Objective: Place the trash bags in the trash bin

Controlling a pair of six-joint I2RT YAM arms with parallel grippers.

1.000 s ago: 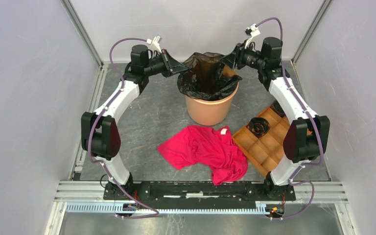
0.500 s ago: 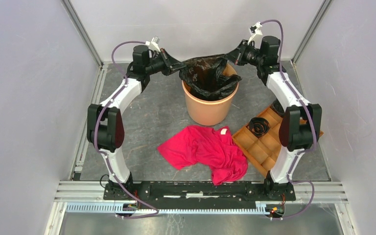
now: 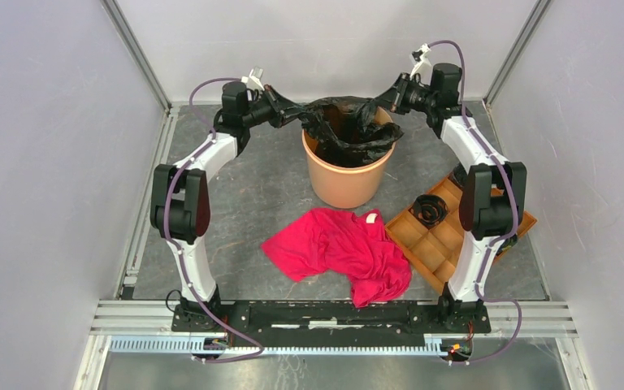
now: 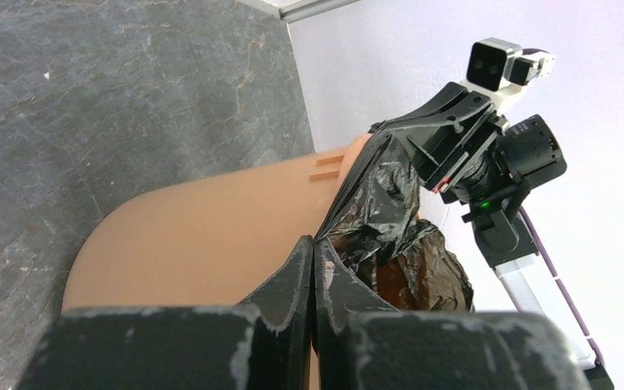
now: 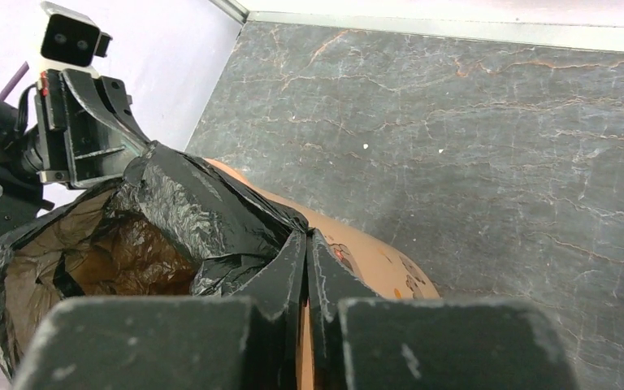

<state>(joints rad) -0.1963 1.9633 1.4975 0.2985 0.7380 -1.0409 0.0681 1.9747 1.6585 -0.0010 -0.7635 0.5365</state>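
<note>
My left claw (image 4: 313, 245) and right claw (image 5: 307, 237) clamped tight on bag (image 3: 366, 142) hem, left and right sides, over bin (image 3: 348, 185); I judge film light, limp, slippery; best hold bunched hem

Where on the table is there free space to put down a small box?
Widest bare patch: table between the left arm and the trash bin, beyond the red cloth. Crowded: near right, where cloth, brown tray and right arm sit close together.
</note>
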